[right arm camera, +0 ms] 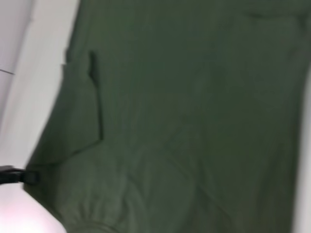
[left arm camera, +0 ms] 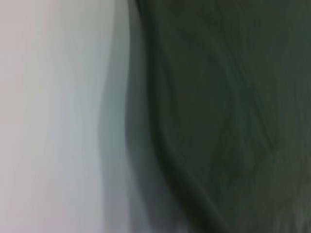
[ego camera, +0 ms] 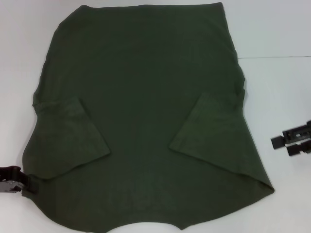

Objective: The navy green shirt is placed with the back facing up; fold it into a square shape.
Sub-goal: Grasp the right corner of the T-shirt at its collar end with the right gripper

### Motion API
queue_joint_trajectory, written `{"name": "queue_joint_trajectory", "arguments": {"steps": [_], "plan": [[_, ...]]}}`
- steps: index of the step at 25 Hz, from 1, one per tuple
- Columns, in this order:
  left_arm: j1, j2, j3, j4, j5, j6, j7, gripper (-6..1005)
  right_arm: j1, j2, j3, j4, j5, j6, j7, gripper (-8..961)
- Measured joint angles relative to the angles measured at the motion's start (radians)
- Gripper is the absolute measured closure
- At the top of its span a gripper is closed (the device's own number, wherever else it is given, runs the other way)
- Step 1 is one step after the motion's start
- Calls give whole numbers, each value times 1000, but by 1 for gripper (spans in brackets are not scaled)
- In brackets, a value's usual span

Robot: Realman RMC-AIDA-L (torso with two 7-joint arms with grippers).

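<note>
At the bench's near left corner the left end effector [ego camera: 14, 180] is seen touching the hem of the navy green shirt [ego camera: 146, 111], its grip not discernible, while the right end effector [ego camera: 294, 138] is held open, apart from the shirt, at the right edge of the white bench [ego camera: 277, 34], across whose middle the shirt is spread plain side up, sleeves folded inward.

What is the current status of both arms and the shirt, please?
Left pincer at the shirt's near left edge. Right pincer held above the table, clear of fabric. Navy green shirt flat, plain side up, both sleeves folded inward. Nothing in the way.
</note>
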Motion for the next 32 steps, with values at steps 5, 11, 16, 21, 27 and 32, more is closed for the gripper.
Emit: {"name": "queue_joint_trajectory", "arguments": {"steps": [5, 11, 16, 21, 27, 32], "plan": [[-5, 1, 0, -1, -1, 1, 0, 955, 0, 2, -7, 14, -63, 12, 22, 113], [-7, 3, 0, -2, -1, 1, -1, 954, 8, 20, -9, 60, -86, 51, 14, 113], [-12, 3, 0, -2, 1, 1, -2, 955, 7, 40, -9, 63, -112, 70, 11, 112], [-13, 3, 0, -5, 0, -4, -5, 954, 1, 59, -9, 65, -130, 90, 8, 112], [-14, 1, 0, -8, -1, -6, -5, 955, 6, 79, -9, 95, -158, 127, -8, 113], [-14, 0, 0, -8, -1, -6, -5, 955, 4, 82, -9, 105, -160, 148, -17, 113]]}}
